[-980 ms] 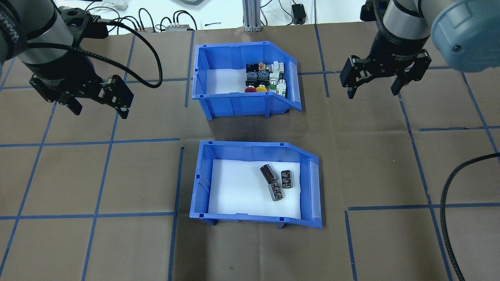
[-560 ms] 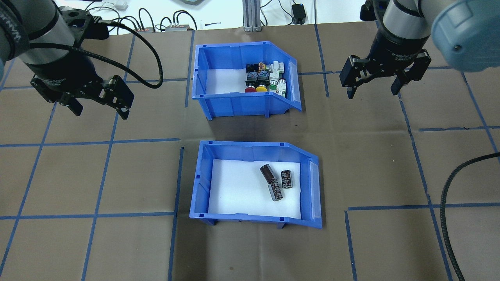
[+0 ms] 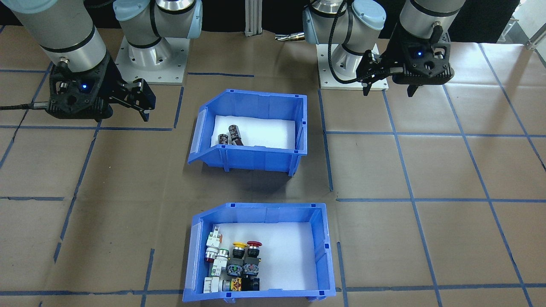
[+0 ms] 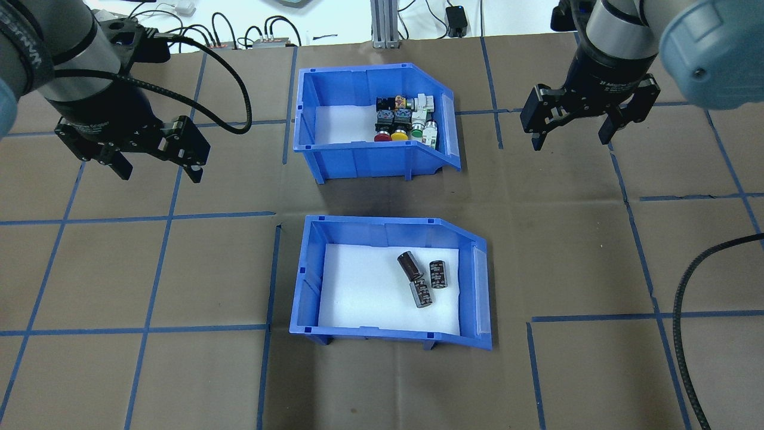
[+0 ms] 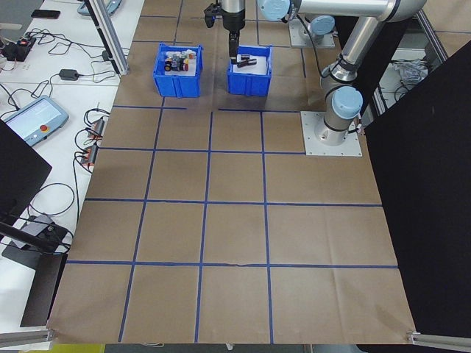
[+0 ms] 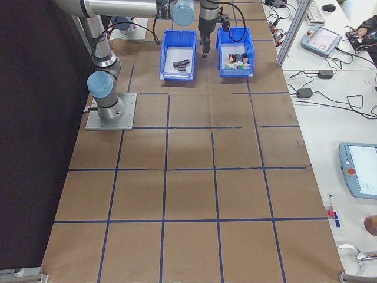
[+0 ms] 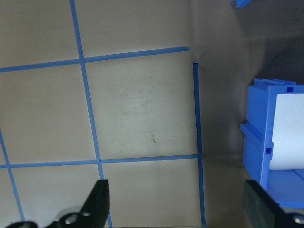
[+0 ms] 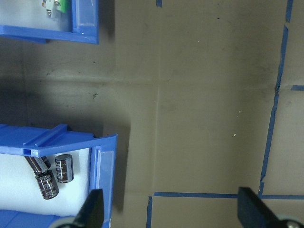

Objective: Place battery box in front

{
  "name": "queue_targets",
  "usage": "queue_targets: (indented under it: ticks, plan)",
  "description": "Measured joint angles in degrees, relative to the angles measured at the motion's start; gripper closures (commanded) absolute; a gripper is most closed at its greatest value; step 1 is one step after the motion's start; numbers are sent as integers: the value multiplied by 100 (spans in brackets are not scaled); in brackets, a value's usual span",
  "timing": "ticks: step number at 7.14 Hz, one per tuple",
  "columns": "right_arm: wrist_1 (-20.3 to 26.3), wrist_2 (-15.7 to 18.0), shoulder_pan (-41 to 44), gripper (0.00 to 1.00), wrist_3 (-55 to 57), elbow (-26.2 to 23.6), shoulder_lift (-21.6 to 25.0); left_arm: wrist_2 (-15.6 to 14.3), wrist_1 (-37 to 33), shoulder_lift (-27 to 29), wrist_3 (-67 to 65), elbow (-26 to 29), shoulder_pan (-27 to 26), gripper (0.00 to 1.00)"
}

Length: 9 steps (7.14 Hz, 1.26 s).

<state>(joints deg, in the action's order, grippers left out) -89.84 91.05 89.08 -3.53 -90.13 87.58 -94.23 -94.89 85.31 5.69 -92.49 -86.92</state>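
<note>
The battery box (image 4: 310, 280) is a blue bin with a white liner and three dark cells (image 4: 421, 278); it stands nearer the robot, behind the other bin, and also shows as the battery box (image 3: 260, 160) in the front-facing view. My left gripper (image 4: 156, 170) hangs open above bare table, left of both bins. My right gripper (image 4: 574, 142) hangs open to the right of the far bin. In the left wrist view the battery box (image 7: 259, 142) shows at the right edge. The right wrist view has the battery box (image 8: 102, 180) at lower left.
A second blue bin (image 4: 364, 158) with push-buttons and switches (image 4: 406, 119) stands farther from the robot. Blue tape lines grid the brown table cover. A black cable (image 4: 686, 298) loops at the right. Cables and devices lie beyond the table's far edge.
My left gripper has shifted slightly to the right and toward the bins. The right gripper and both bins stand where they were.
</note>
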Motion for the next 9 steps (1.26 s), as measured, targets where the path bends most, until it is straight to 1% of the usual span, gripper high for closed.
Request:
queue_targets:
  ticks: [2, 3, 5, 6, 7, 8, 9]
  plan:
    - [-65, 25, -4, 0, -17, 63, -32, 13, 15, 34, -91, -6, -5, 0]
    - [-100, 27, -4, 0, -106, 217, -106, 28, 20, 42, -205, -9, -21, 0]
    - [-35, 31, 39, 0, -810, 850, -479, 67, 23, 46, -361, -28, -63, 0]
    - [-6, 27, 65, 0, -1400, 1105, -638, 237, 21, 32, -699, -62, -73, 0]
    - [0, 26, 117, 0, -2102, 1238, -752, 494, 13, -22, -1511, -175, -107, 0]
    - [-29, 28, 245, 0, -2659, 1296, -866, 633, 8, -156, -2678, -405, -236, 0]
    - [-116, 21, 457, 0, -3039, 1369, -1027, 696, 13, -386, -3963, -695, -445, 0]
